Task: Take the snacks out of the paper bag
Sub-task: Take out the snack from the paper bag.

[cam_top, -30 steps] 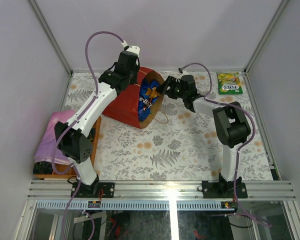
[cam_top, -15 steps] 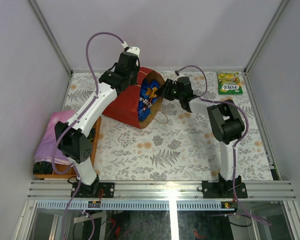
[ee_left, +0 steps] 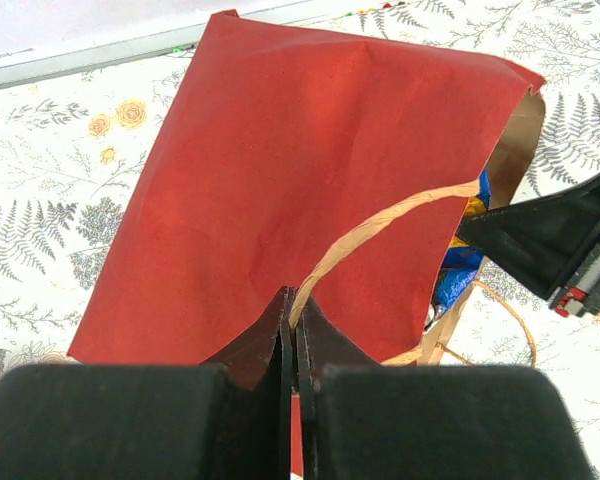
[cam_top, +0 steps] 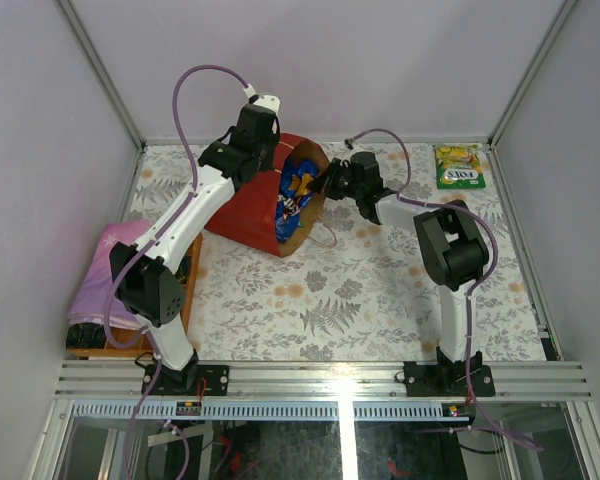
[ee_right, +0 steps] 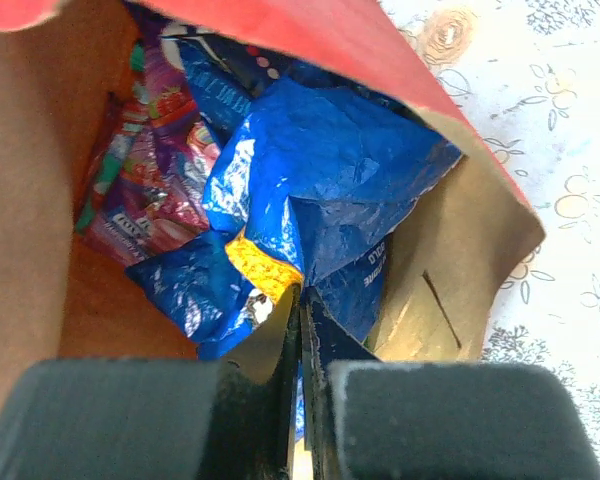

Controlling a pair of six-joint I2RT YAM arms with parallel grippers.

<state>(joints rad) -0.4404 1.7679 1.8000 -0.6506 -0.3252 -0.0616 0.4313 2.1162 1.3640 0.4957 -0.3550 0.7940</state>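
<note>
Floral table (cam_top: 380, 290), purple cloth (cam_top: 105, 270), green packet (cam_top: 458, 166); chip bag (ee_right: 320, 190) filling paper bag (ee_left: 280, 170)

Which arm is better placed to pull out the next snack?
Right. The right claw sits at the paper bag's mouth, tips at the blue chip bag; the left claw is shut on the bag's string handle.

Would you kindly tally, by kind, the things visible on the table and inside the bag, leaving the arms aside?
Red paper bag: 1
Blue chip bag, inside it: 1
Purple-pink packet, inside it: 1 visible, others possibly hidden
Green-yellow candy pack: 1
Folded purple cloth: 1
Wooden tray: 1
Total: 6
</note>
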